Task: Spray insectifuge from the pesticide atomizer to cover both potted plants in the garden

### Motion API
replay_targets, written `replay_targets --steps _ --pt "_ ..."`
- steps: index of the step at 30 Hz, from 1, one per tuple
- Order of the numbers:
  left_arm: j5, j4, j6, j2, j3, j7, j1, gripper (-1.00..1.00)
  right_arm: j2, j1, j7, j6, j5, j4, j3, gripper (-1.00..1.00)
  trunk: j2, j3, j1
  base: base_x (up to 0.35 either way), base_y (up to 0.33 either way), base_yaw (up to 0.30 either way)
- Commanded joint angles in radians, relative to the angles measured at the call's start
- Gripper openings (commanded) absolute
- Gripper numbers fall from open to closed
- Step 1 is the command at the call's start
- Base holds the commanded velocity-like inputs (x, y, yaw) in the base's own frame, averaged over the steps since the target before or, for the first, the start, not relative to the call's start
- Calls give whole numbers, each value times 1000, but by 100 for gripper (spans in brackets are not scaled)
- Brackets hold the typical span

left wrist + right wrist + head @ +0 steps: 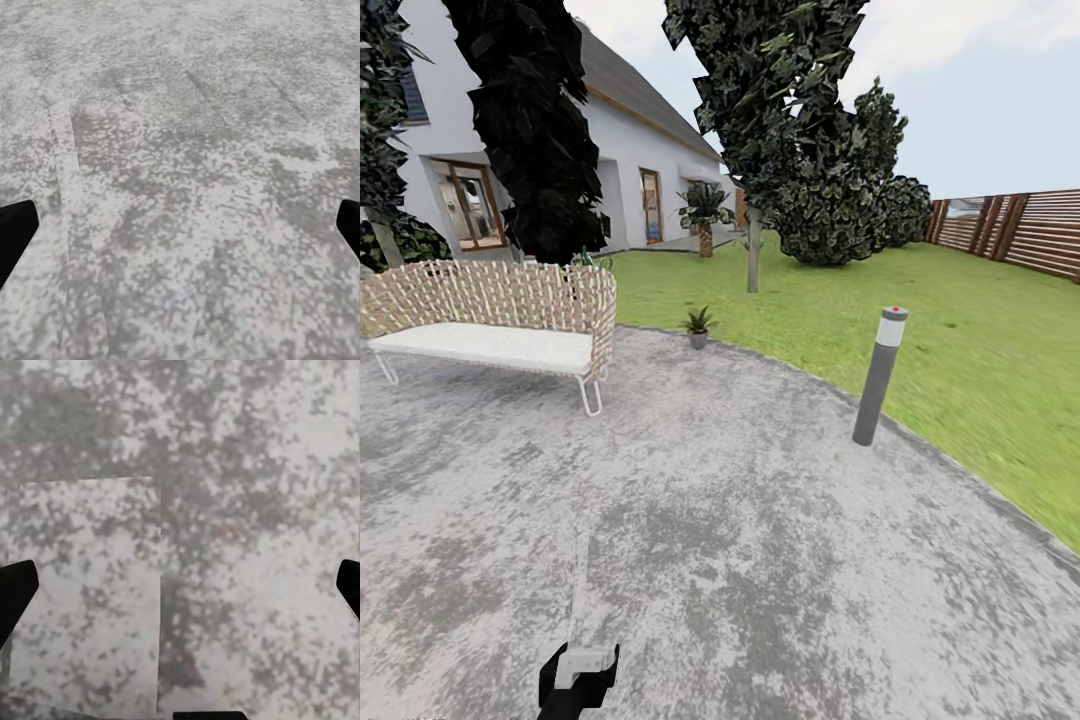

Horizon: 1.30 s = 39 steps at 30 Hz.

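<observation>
Paving (pixel 760 560): mottled grey/white speckle. Lawn (pixel 960 330): green. Fence (pixel 1030 232): brown slats. Seat (pixel 490 310): tan wicker weave, white cushion. Bollard (pixel 880 375): grey, white cap w/ red dot. Potted plant (pixel 699 325): green leaves, grey pot. House (pixel 630 160): white walls, brown door frames.

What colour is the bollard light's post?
Dark grey post with a lighter cap, clearest in the head view.

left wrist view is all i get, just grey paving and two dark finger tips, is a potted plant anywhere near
Observer: Yes, one potted plant stands ahead at the paving's edge by the lawn.
Operator: anything between us and it
Observer: Only bare paving; a wicker bench sits left of that line.
Operator: anything on the right
Observer: A grey bollard light stands at the paving's right edge.
Operator: right fingers holding anything
Observer: No, the right gripper is open over paving.
</observation>
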Motion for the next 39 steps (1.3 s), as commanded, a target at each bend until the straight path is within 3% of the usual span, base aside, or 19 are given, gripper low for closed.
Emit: replay_targets --steps 1,16,28,39 --pt "0 1 -3 0 0 0 -1 100 0 0 0 0 -1 -1 0 100 0 -1 0 219 0 250" --pt "1 1 -3 -5 0 0 -1 100 0 0 0 0 -1 -1 0 100 0 -1 0 326 0 249" --pt "1 1 -2 -6 0 0 -1 100 2 0 1 0 8 -5 5 100 0 -1 0 338 0 52" --pt "1 1 -2 -6 0 0 -1 100 3 0 0 0 8 -5 2 100 0 5 0 338 0 235"
